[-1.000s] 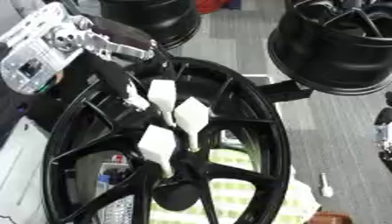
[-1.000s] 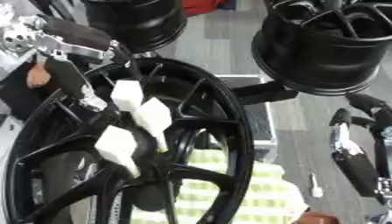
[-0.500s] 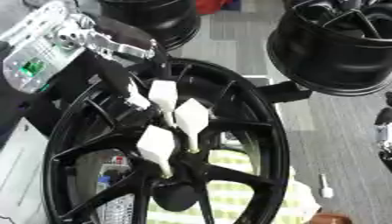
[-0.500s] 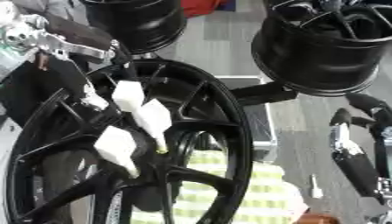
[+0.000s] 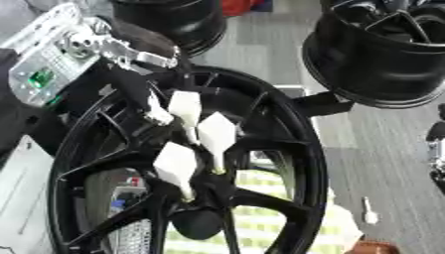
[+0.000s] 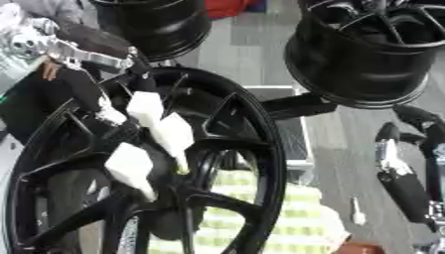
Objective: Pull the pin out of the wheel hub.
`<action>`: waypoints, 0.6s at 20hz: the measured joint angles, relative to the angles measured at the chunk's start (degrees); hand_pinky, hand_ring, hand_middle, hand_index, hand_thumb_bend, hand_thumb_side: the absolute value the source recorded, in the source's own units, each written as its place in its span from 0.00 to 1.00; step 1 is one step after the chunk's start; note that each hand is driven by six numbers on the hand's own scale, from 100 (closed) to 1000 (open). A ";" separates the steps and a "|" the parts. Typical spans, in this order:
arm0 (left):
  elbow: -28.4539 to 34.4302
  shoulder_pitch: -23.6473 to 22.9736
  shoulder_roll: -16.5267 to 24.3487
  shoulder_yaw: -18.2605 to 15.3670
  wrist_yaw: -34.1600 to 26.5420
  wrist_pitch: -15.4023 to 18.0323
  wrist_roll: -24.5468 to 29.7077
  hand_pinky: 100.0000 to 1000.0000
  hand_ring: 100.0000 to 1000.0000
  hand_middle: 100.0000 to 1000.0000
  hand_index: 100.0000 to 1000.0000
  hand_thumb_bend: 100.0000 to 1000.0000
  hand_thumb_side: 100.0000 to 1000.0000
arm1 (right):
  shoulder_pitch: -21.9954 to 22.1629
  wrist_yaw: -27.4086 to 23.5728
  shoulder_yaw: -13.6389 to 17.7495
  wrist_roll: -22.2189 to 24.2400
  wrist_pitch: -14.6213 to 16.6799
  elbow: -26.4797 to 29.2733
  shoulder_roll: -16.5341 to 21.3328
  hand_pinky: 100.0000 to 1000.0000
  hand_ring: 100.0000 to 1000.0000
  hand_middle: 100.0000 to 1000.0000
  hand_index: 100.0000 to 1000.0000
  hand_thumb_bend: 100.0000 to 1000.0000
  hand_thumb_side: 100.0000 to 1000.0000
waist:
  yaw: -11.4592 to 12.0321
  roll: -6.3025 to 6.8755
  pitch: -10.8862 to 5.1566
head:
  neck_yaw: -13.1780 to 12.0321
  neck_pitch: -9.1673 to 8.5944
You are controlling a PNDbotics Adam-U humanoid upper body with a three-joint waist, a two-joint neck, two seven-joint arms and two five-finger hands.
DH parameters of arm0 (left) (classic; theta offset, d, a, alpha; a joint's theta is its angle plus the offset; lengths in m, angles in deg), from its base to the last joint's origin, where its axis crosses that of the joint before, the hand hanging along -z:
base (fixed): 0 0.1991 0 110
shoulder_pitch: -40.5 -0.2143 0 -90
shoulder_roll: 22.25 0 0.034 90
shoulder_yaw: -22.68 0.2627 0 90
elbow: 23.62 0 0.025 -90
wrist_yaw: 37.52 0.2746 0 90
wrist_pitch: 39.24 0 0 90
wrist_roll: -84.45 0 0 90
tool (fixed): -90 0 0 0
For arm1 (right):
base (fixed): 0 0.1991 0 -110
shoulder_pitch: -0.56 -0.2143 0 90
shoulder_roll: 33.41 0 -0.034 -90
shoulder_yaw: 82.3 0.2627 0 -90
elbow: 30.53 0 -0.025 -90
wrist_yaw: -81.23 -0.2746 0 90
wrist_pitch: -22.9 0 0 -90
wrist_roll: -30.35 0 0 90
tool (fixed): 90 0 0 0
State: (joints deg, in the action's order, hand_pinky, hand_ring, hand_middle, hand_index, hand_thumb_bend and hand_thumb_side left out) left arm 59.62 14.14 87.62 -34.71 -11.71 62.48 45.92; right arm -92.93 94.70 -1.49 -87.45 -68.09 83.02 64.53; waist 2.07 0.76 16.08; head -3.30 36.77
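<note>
Left eye view: left robot hand (image 5: 187, 131) fingers extended onto wheel hub (image 5: 204, 188); no legible writing.

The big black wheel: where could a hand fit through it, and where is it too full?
Free: the gaps between the spokes on the wheel's right and lower side, over the yellow-green striped surface. Also the grey floor right of the rim. Crowded: the hub, where the left hand reaches in with black fingers.

The robot's left hand (image 5: 187, 131) has black segments and silver joints on its fingers (image 5: 177, 162), behind a silver machined wrist block with a green light. The right hand (image 6: 402, 168) is black, slender, with one pale strip.
</note>
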 measured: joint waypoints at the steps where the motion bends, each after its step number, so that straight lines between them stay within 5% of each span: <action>1: 0.00 0.00 -0.16 0.00 0.00 -0.04 0.02 0.71 0.67 0.57 0.75 0.33 0.60 | 0.00 0.00 0.00 -0.01 0.00 0.00 -0.01 0.70 0.84 0.78 0.80 0.00 0.65 | -0.01 0.00 0.00 | 0.00 0.00; 12: 0.03 0.00 -0.63 -0.20 -1.36 -1.02 0.19 0.64 0.58 0.44 0.64 0.00 0.40 | 0.01 -0.06 0.25 -0.46 -0.10 0.00 -0.45 0.70 0.84 0.78 0.80 0.00 0.65 | -0.14 -0.02 0.00 | 0.01 0.01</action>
State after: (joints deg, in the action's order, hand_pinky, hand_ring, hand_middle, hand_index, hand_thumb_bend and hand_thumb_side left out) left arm 59.66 14.13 86.99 -34.91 -13.07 61.46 46.11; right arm -92.92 94.64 -1.24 -87.91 -68.19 83.02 64.08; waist 1.93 0.74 16.08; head -3.29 36.79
